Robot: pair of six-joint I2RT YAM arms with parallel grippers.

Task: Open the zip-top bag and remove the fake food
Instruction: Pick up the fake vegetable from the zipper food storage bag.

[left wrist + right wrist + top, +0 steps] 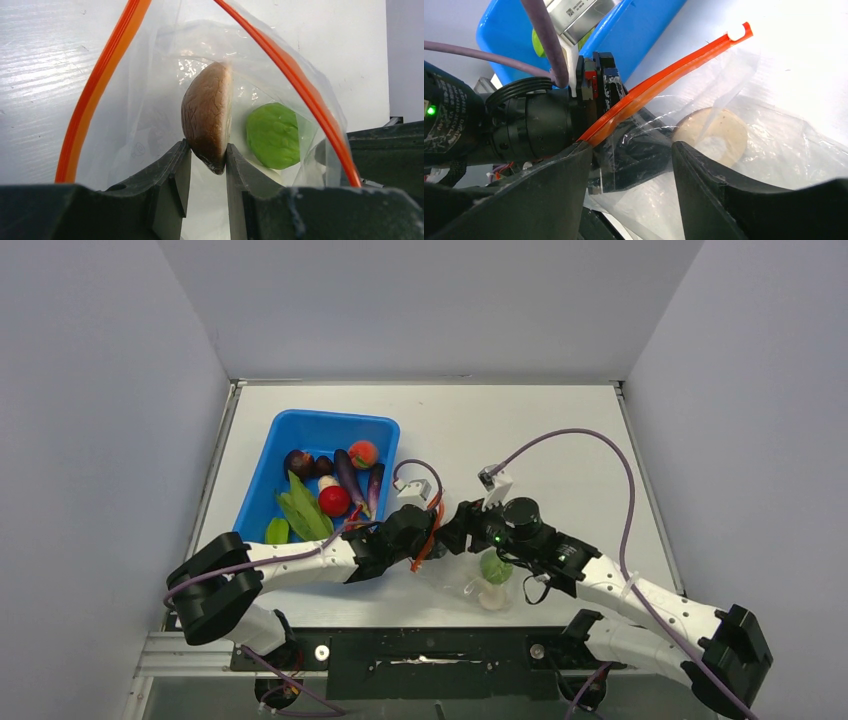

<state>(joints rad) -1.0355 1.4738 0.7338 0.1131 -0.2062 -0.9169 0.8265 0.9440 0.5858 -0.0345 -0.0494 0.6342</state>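
The zip-top bag (455, 578) lies near the table's front edge with its mouth open, and its orange zipper strip (95, 95) arches over the left wrist view. My left gripper (207, 151) reaches into the mouth and is shut on a piece of fake food, a brown mushroom cap (206, 114) held on edge. A green bumpy ball (272, 135) and a white piece (491, 597) lie deeper in the bag. My right gripper (631, 150) stands open at the bag's rim. The zipper strip (664, 80) meets its left fingertip, and clear plastic lies between the jaws.
A blue bin (300, 428) at the back left holds a red fruit (334, 500), long green pods (300, 508), purple pieces and an orange-pink peach (363, 453). The bin's wall (644, 30) is close behind the left wrist. Both arms meet over the bag.
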